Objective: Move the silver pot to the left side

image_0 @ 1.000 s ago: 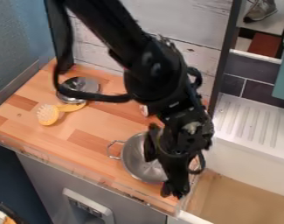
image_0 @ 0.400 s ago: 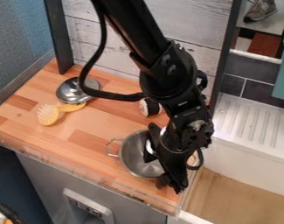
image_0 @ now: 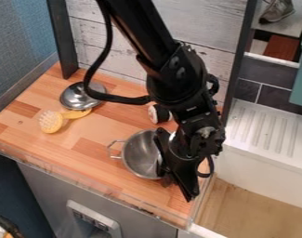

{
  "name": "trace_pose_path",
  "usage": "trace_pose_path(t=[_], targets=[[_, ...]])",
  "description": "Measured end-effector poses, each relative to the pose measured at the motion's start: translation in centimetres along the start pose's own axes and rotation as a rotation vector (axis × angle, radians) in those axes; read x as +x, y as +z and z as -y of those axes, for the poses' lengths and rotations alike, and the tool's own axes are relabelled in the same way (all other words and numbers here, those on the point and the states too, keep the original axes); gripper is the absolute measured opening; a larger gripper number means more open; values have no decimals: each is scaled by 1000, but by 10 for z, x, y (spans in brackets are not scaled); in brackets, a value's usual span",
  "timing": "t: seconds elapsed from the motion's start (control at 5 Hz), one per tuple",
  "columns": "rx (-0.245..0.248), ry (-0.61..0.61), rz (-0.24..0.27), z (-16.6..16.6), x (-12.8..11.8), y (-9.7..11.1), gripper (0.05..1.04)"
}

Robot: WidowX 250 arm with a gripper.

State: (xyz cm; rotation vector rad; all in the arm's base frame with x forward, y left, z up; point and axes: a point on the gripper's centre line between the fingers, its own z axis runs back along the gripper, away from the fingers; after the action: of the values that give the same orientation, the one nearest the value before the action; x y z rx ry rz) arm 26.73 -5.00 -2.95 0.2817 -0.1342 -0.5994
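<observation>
The silver pot [image_0: 139, 155] stands on the wooden counter near its front right part, its open top up and a wire handle sticking out on the left. My black gripper [image_0: 174, 180] hangs down at the pot's right side, covering that part of the rim. The gripper's lower end is low over the counter near the front right corner. It grips the pot's rim.
A shiny metal bowl or lid [image_0: 81, 96] lies at the back left, with a yellow brush [image_0: 52, 122] in front of it. A black-and-white round object [image_0: 158, 114] is behind the pot. A clear ledge [image_0: 97, 186] edges the front; a white sink [image_0: 265, 172] adjoins the right.
The pot has shifted back and slightly left. My gripper first moved a little right and down, uncovering the round object, and since then has shifted slightly left and back along with the pot.
</observation>
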Motion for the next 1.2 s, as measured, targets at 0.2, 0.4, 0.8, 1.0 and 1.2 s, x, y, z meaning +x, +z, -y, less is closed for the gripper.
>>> trace_pose_path(t=[0.2, 0.4, 0.8, 1.0, 1.2], targets=[[-8, -15, 0, 5, 1, 0, 74], [-2, -19, 1, 5, 1, 0, 70], [47, -10, 37, -1, -1, 23, 66], [89, 40, 81, -14, -9, 43, 63], [120, 119, 84, -34, -18, 50, 62]])
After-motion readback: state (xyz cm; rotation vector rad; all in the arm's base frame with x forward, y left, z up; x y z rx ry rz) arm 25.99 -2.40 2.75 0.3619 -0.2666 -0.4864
